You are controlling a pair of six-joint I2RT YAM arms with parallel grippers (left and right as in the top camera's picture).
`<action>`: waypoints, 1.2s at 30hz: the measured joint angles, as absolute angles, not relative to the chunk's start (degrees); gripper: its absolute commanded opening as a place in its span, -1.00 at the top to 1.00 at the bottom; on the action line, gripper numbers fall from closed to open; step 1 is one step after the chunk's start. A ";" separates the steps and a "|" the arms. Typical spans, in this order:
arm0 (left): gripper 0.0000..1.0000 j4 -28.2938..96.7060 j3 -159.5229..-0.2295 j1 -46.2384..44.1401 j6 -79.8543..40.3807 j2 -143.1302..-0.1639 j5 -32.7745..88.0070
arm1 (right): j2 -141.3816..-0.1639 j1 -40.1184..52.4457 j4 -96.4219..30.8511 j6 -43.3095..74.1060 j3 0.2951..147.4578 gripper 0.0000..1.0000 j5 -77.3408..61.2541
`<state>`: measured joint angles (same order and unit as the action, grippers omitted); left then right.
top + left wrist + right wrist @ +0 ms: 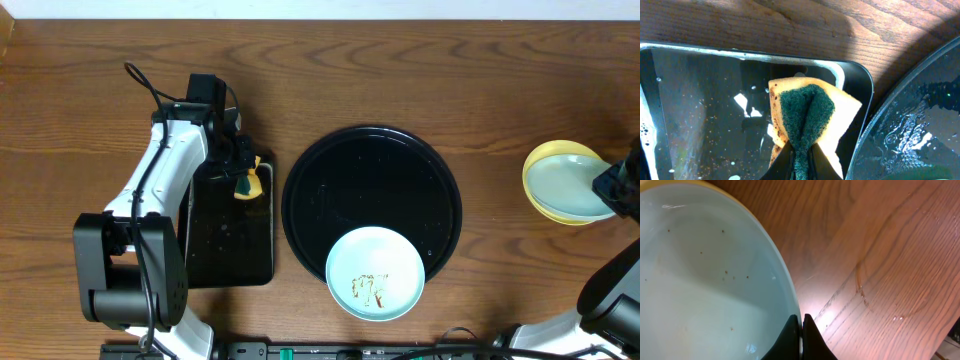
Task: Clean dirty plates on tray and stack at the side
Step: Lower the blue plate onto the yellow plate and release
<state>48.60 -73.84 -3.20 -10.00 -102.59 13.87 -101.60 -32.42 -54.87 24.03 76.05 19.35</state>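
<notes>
Mint plate (562, 182) is held up, right claw (801, 322) seemingly nipping its rim; left claw (800, 152) clamps sponge (807, 107).

Tray (335, 185): you will find it at table centre. It is large, round, glossy black, with a raised rim, lying flat, its surface wet.
Smeared mint plate (375, 272): it sits at 6 o'clock on the tray, overhanging the rim. It is upright, with brown sauce streaks in its well.
Held mint plate (568, 187): look at 3 o'clock from the tray, well apart. It is held over the yellow plate and carries a few dark specks.
Yellow plate (543, 157): it is below the held mint plate, its rim showing from 9 to 12 o'clock.
Side (490, 90): brown wood-grain tabletop that bears the yellow plate.
</notes>
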 measured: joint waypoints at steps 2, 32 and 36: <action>0.82 48.60 -73.84 -3.20 -9.98 -102.59 13.87 | -101.75 -32.80 -54.50 24.25 76.05 0.98 19.57; 0.84 49.15 -73.84 -3.20 -8.69 -102.59 13.72 | -101.82 -21.82 -48.64 14.63 77.47 0.05 -4.58; 0.85 49.95 -73.84 -3.20 -9.02 -102.45 12.23 | -101.82 -10.44 -52.58 12.23 81.65 -0.01 -6.46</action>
